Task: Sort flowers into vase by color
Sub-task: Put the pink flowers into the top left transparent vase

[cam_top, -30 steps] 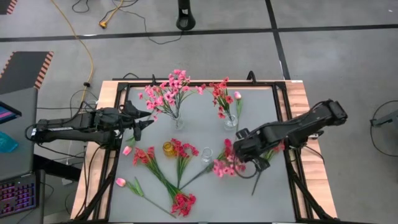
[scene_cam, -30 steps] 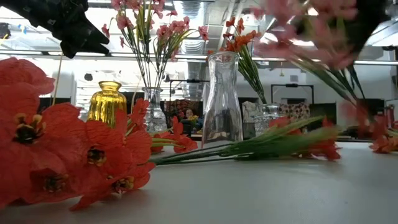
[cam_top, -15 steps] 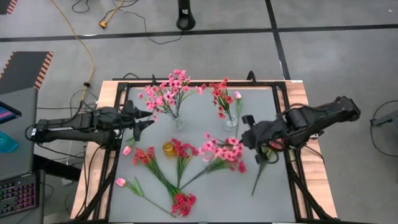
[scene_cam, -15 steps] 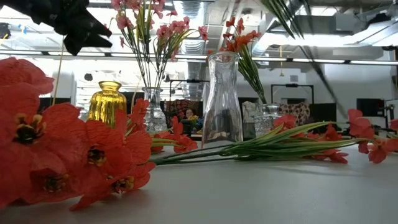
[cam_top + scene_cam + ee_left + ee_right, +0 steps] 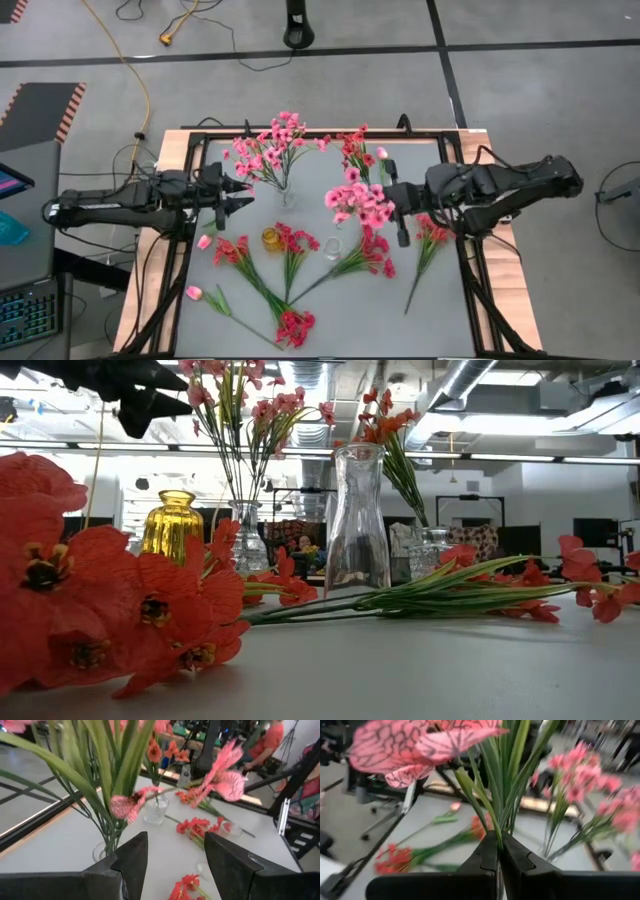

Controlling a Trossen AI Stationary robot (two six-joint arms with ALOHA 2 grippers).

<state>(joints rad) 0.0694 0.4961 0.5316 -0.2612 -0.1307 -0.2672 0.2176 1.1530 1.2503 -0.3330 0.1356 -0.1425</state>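
My right hand [image 5: 498, 851] is pinched tight on the green stems of a pink sprig [image 5: 358, 204], holding it up off the surface [image 5: 320, 300] just beside the clear vase of red flowers [image 5: 371, 193], blossoms toward the middle. My left hand [image 5: 175, 857] hangs about half open with nothing between its fingers, near the vase of pink flowers [image 5: 286, 197] on the side away from the red one. Below those two vases sit a small yellow vase [image 5: 271, 239] and what I take to be an empty clear one [image 5: 357, 520]. Loose red sprigs [image 5: 291, 326] and a pale tulip bud [image 5: 194, 293] lie scattered around the yellow vase.
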